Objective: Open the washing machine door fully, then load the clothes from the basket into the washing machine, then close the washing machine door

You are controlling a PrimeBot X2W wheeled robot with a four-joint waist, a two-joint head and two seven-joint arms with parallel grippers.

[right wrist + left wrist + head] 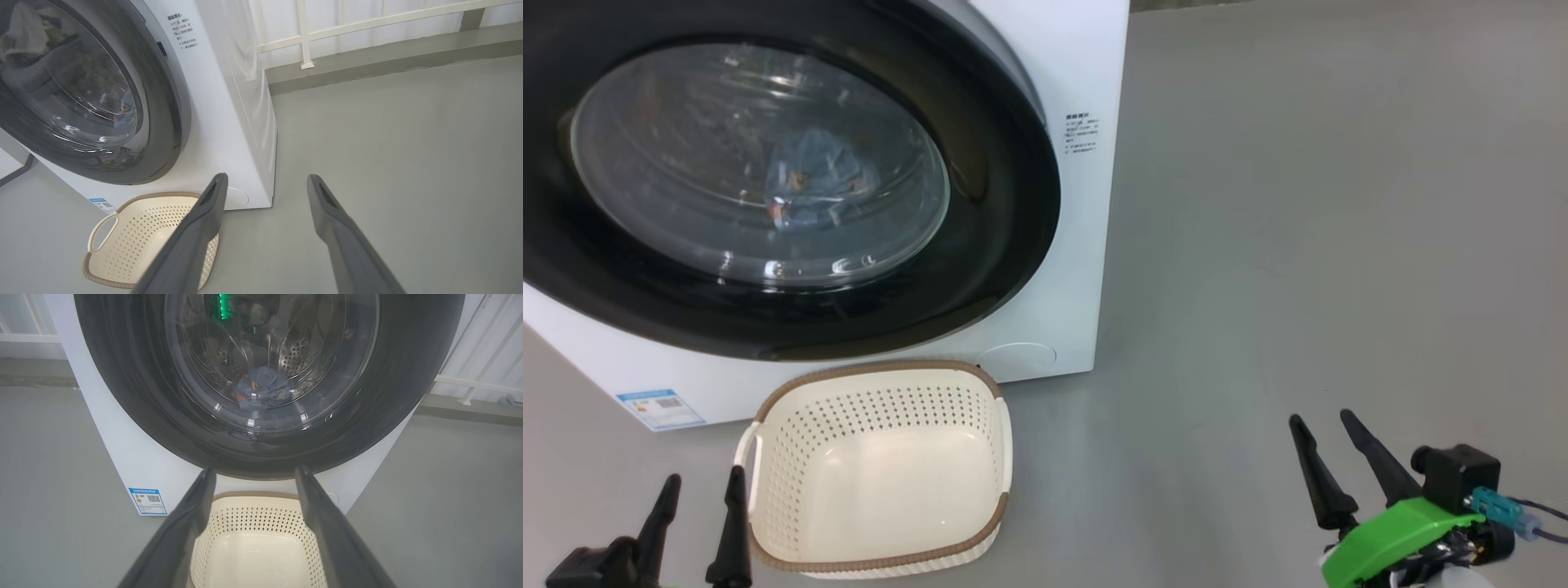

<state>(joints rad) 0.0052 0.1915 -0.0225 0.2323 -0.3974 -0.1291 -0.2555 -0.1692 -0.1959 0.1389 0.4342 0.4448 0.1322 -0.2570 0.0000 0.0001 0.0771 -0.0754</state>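
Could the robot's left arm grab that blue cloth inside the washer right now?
Probably not. The light blue printed clothes lie behind the round black-rimmed glass door, which looks shut on the white washing machine. The open left gripper hangs low beside the empty cream perforated basket.

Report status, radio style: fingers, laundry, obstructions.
Left gripper and right gripper: fingers apart, empty. Clothes behind shut washing machine door; basket empty. No obstruction seen.
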